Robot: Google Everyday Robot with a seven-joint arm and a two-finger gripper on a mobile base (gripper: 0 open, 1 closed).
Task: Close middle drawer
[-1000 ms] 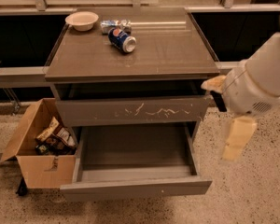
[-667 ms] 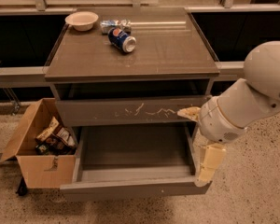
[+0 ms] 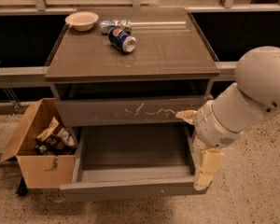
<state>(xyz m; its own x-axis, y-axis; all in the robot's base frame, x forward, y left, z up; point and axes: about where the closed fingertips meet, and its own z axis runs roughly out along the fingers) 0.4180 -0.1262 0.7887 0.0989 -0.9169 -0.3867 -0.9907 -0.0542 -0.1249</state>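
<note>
Vs 1 s ago the gripper (image 3: 191,149) has swung left & down from beside the cabinet (image 3: 130,55) to the right end of the middle drawer (image 3: 130,189). Drawer still pulled fully out, front unmoved. Claw spread: one finger (image 3: 186,115) by the scratched drawer front (image 3: 107,112), the other hangs over the middle drawer's right front corner, hiding it. Arm cut off at right edge.

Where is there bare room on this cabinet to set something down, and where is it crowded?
Grey cabinet top: bare across the right half and front; crowded back-left with cream bowl and blue can. Open grey middle drawer: bare inside, but the cream gripper hangs at its front right corner.
</note>
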